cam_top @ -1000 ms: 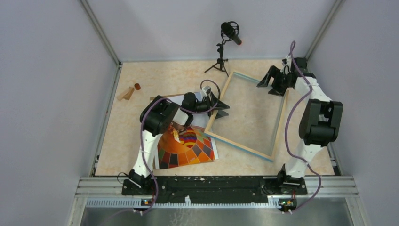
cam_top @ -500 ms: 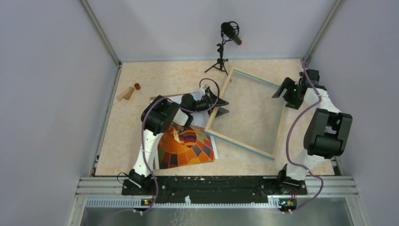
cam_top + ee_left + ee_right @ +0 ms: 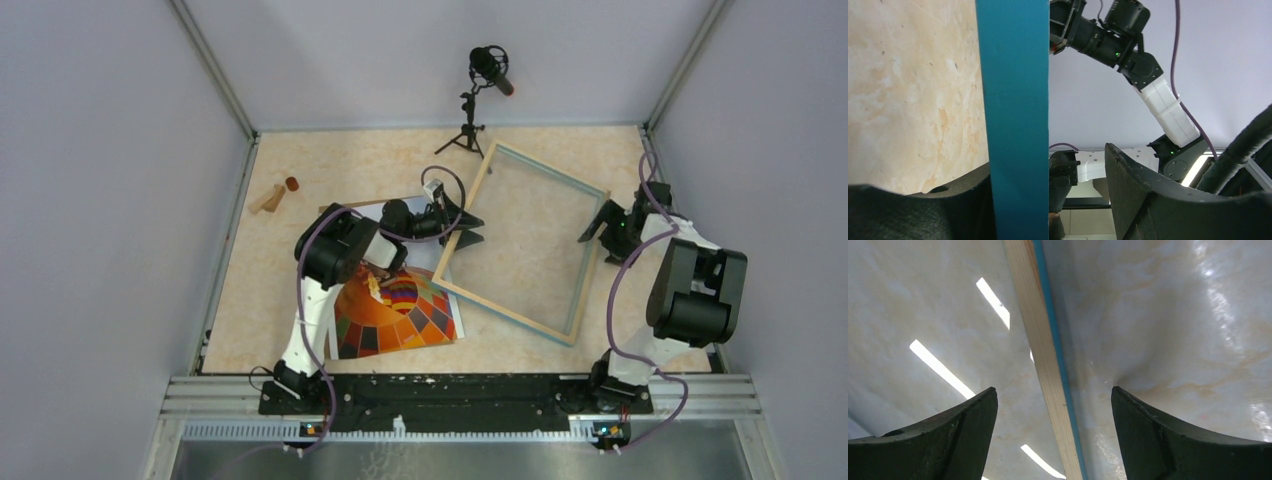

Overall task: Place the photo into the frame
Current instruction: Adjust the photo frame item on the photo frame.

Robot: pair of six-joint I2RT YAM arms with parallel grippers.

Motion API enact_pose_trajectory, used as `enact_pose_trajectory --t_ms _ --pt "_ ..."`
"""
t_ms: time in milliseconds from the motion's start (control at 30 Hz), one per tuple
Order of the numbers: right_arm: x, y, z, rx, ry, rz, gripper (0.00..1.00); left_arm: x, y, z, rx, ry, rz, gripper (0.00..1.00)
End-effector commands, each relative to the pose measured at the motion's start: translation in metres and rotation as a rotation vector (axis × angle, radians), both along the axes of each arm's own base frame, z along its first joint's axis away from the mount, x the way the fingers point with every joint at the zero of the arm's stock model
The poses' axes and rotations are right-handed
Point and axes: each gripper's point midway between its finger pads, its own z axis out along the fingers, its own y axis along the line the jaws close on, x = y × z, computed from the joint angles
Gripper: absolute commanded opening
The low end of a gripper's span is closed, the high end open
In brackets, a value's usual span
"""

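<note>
The frame (image 3: pixel 504 313), light wood with a blue face, lies tilted on the table at centre right. My left gripper (image 3: pixel 472 228) is open around its left edge. In the left wrist view the blue edge (image 3: pixel 1018 100) stands between the jaws (image 3: pixel 1048 157), against the left finger, with a gap to the right one. My right gripper (image 3: pixel 597 225) is open over the frame's right edge; the wood and blue strip (image 3: pixel 1048 365) runs between its spread fingers (image 3: pixel 1053 388). The photo (image 3: pixel 400 315), an orange checkered balloon, lies face up near the left arm, partly hidden by it.
A brown-edged board (image 3: pixel 340 209) pokes out from under the left arm. A microphone on a tripod (image 3: pixel 487 70) stands at the back. Small wooden pieces (image 3: pixel 268 198) lie at the far left. Walls close in the left, right and back sides.
My right gripper has moved from the frame's far right corner toward me along its right edge. The frame has turned slightly. The left gripper has stayed at the left edge.
</note>
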Motion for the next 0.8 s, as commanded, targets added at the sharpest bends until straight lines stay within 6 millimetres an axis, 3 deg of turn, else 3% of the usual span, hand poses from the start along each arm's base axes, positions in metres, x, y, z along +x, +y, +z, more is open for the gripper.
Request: enact_pose_trajectory --t_ms 0,200,433,500,767 --pt "0.008 0.022 0.005 0.108 -0.103 0.033 0.81 -0.010 0.008 0.076 -0.191 -0.206 -0.024 0.60" --pt "0.003 0.047 0.001 0.239 -0.169 0.053 0.79 -0.016 0.010 0.093 -0.264 -0.216 -0.045 0.70" --pt "0.004 0.055 -0.001 0.291 -0.185 0.051 0.77 -0.019 -0.002 0.077 -0.170 -0.213 -0.064 0.81" --pt "0.005 0.055 0.000 0.287 -0.189 0.057 0.76 -0.019 -0.003 0.075 -0.163 -0.202 -0.068 0.79" --pt "0.007 0.051 0.004 0.258 -0.195 0.070 0.77 -0.016 0.000 0.080 -0.236 -0.170 -0.066 0.55"
